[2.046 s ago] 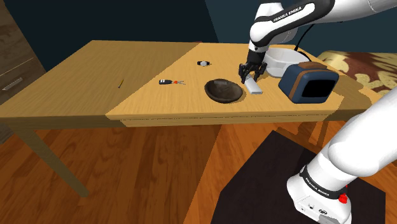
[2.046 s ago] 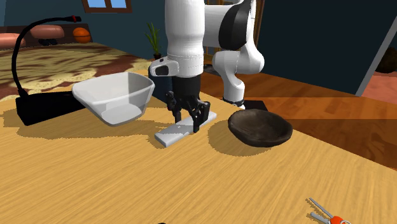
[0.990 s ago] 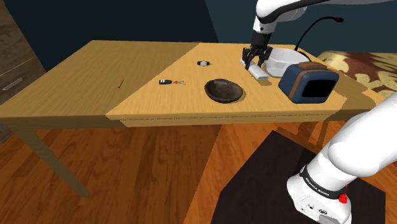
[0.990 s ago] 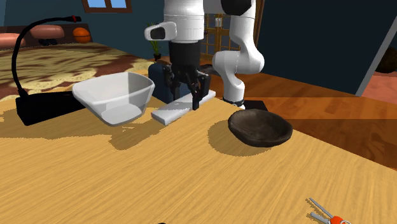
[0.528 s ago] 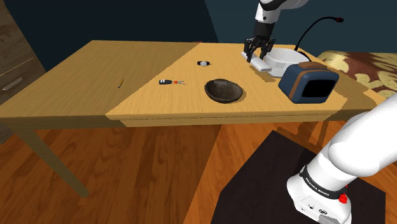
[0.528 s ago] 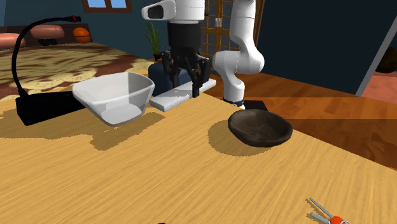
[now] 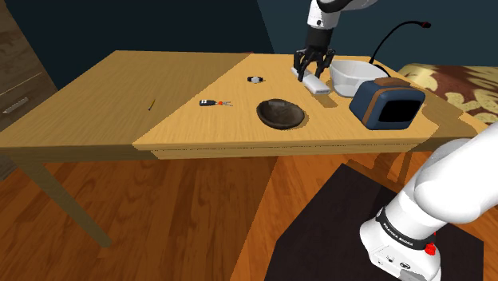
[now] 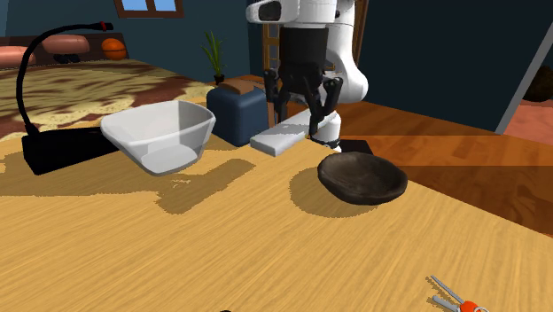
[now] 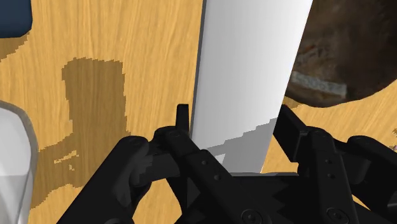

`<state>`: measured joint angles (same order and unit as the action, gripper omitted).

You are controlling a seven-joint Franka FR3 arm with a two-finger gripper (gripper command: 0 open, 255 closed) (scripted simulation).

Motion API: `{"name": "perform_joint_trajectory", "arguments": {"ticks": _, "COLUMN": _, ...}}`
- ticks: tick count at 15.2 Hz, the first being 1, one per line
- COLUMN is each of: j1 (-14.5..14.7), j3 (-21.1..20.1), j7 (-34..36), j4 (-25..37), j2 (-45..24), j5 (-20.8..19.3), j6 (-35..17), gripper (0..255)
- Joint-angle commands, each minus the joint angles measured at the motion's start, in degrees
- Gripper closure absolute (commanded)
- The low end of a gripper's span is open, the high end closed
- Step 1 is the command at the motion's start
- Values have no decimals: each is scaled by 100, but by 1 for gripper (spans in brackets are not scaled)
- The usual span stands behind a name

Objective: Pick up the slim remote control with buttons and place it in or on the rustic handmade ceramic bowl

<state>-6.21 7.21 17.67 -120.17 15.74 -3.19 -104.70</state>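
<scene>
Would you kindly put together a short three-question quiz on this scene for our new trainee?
1. True or false: the all-black two-finger gripper is shut on the flat pale grey remote.
2. The target is the dark brown rough bowl. Where is the remote? A) inside that bowl B) held in the air above the wooden table C) lying flat on the table
3. Fill in the colour: the dark blue box stands beside the ___ squarish bowl.
Key: 1 true; 2 B; 3 white.
</scene>
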Motion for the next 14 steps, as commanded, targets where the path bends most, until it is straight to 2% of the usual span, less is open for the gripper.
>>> {"name": "perform_joint_trajectory", "arguments": {"ticks": 1, "j1": 128, "j3": -208, "j7": 324, "j4": 8, "j2": 31, "j5": 54, "j6": 49, "gripper": 255}}
{"name": "perform_joint_trajectory", "arguments": {"ticks": 8, "j1": 557, "j3": -896, "j7": 1366, "j4": 89, "j2": -13, "j5": 248, "j6": 112, "gripper": 255}}
{"name": "perform_joint_trajectory", "arguments": {"ticks": 14, "j1": 558, "j3": -897, "j7": 1374, "j4": -337, "j2": -50, "j5": 246, "j6": -351, "gripper": 255}}
